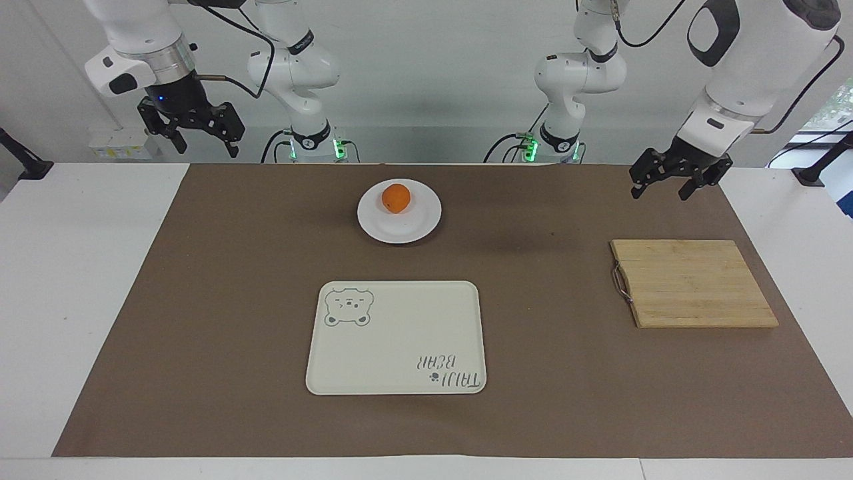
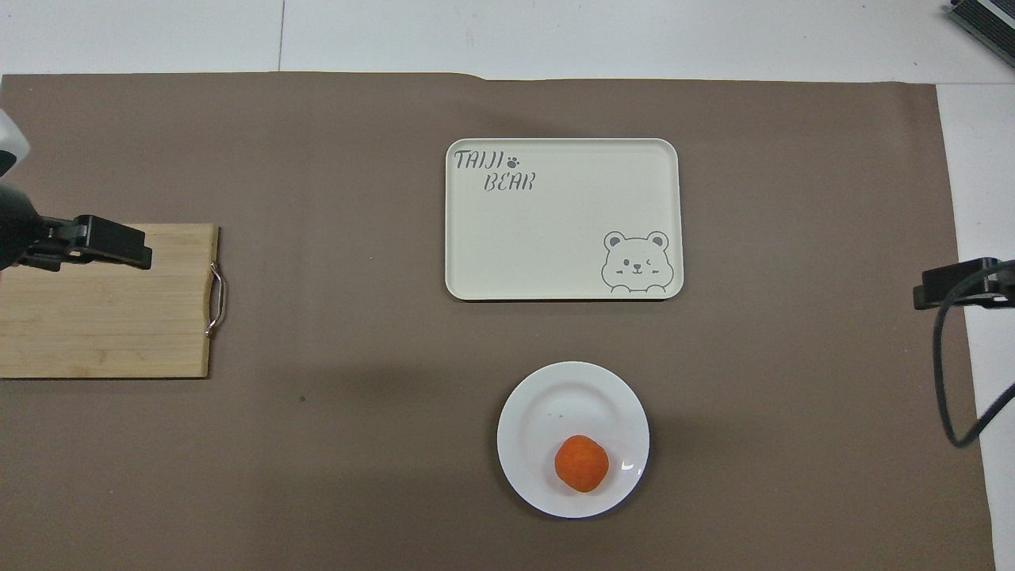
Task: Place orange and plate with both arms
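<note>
White plate [image 1: 399,212] flat, round orange [image 1: 396,198] on it, left gripper [image 1: 673,179] and right gripper [image 1: 190,130] raised, both released.

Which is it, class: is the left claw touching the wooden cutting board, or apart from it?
Apart. In the facing view the left claw hangs in the air, with bare brown mat between it and the cutting board.

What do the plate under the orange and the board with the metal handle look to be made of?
The plate: glossy white, likely ceramic or melamine; a highlight glints near the orange. The cutting board: pale matte wood, probably bamboo, with visible glued strips; its handle looks like bent steel wire.
</note>
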`<state>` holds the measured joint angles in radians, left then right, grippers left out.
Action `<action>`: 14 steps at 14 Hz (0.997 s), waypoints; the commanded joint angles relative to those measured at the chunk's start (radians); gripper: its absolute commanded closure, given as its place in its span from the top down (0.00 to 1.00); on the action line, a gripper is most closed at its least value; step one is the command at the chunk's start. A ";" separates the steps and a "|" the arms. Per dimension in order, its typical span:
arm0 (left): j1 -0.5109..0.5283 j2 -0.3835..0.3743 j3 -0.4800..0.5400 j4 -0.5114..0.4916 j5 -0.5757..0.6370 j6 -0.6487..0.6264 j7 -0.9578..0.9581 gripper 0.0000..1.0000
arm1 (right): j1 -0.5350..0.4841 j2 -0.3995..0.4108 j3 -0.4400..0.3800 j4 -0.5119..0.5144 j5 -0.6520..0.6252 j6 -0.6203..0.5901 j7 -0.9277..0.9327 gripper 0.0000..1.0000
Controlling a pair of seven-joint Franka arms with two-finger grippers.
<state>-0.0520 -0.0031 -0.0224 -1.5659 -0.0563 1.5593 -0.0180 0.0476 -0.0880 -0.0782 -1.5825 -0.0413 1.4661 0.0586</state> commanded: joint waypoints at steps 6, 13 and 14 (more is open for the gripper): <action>0.018 -0.011 -0.016 0.004 0.018 -0.021 0.010 1.00 | -0.012 -0.019 0.002 -0.016 0.006 0.029 -0.010 1.00; 0.018 -0.023 -0.016 -0.003 0.019 -0.088 0.010 1.00 | -0.031 -0.025 -0.002 -0.063 0.151 0.065 -0.128 1.00; 0.020 -0.023 -0.016 -0.003 0.018 -0.088 0.010 1.00 | -0.047 -0.024 -0.002 -0.071 0.191 0.053 -0.131 1.00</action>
<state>-0.0460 -0.0103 -0.0285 -1.5621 -0.0559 1.4871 -0.0171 0.0385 -0.0904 -0.0810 -1.6113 0.0708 1.5213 -0.0372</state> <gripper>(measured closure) 0.000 0.000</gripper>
